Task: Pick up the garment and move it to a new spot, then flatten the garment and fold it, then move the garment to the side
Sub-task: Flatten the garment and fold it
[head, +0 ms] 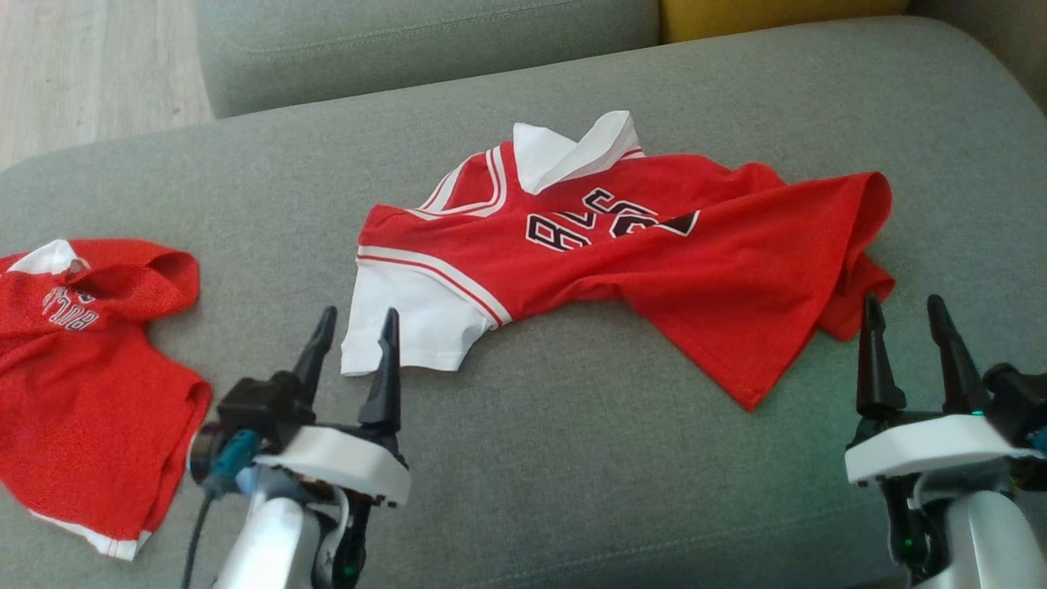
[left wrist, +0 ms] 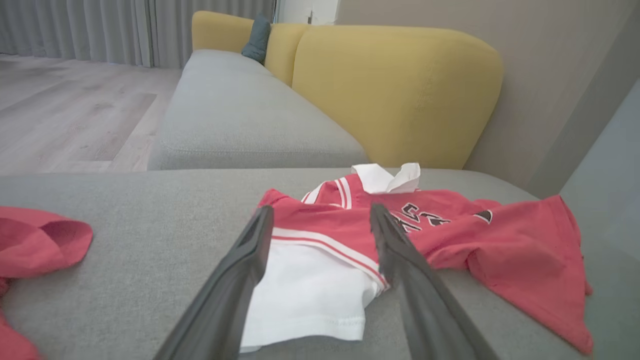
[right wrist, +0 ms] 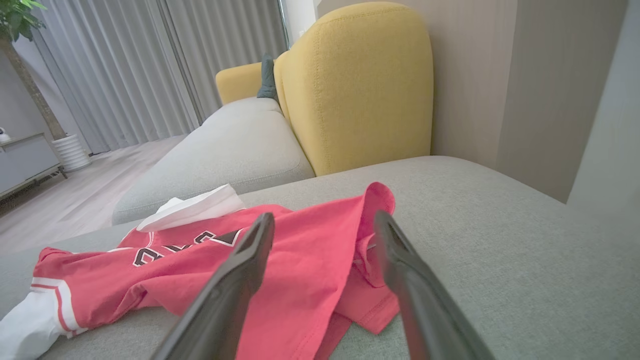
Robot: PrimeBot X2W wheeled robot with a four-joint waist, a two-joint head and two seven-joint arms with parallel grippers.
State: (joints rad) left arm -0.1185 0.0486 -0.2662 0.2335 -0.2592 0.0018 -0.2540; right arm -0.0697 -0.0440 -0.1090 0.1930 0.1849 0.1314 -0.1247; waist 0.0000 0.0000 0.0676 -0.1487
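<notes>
Garment (head: 695,262) lies crosswise, hem rightward; left end effector (head: 361,312) and right end effector (head: 902,299) released.

We note a grey upholstered seat (head: 572,491) in the foreground, with a second grey seat (left wrist: 240,120) beyond it. Yellow backrests (left wrist: 400,95) stand against a plain beige wall (right wrist: 500,75). A dark cushion (left wrist: 257,37) leans at the far end. The floor (left wrist: 65,115) is pale wood plank. Grey curtains (right wrist: 150,65) hang full length; beside them we record a potted plant (right wrist: 70,150) and a low grey cabinet (right wrist: 25,160).
</notes>
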